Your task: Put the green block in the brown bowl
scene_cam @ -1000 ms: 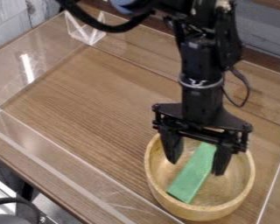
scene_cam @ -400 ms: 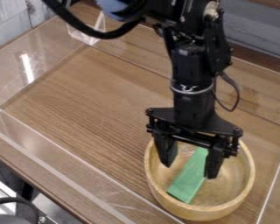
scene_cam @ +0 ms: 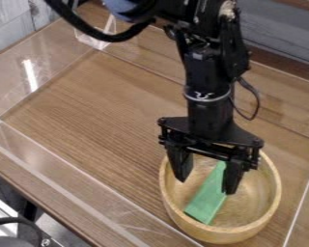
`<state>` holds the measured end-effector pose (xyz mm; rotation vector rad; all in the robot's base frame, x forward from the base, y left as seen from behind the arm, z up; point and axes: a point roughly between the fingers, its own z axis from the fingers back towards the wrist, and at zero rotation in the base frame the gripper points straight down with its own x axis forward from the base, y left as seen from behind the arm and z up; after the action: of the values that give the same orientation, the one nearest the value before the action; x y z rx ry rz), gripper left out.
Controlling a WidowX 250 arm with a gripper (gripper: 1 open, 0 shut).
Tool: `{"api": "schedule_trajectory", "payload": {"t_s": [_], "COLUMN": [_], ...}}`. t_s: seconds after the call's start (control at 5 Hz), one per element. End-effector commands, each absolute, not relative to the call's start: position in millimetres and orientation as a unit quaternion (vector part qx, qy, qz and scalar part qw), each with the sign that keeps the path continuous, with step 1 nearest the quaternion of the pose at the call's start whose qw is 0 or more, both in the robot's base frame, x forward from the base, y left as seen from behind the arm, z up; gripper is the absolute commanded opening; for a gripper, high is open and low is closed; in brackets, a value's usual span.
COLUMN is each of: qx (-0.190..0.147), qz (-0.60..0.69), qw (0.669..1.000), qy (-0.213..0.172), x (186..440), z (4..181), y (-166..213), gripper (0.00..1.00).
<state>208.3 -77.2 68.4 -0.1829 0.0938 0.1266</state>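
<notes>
One block (scene_cam: 210, 196), green, lies slanted inside the bowl (scene_cam: 174, 210) at lower right of the frame, its upper end between the fingers of the gripper (scene_cam: 207, 176). Jaws stand wide, gripping nothing. Grasping looks still to come; the approach step is in hand, and next calls for lowering the open jaws around the block.

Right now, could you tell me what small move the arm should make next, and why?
Probably lower the open jaws around the block to grasp it. The green block lies inside the brown bowl, and the open fingers stand on either side of it without gripping.
</notes>
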Motion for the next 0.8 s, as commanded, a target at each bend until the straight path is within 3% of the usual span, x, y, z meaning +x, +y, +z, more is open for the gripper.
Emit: {"api": "schedule_trajectory", "payload": {"t_s": [0.0,0.6], "qx": [-0.101,-0.102], "qz": [0.066,0.068], "qw": [0.992,0.992], "qy": [0.023,0.026], "x": [214.1,212.9], "z": [77.5,71.5], "y": [-75.3,-71.1], "gripper": [1.0,1.0]}}
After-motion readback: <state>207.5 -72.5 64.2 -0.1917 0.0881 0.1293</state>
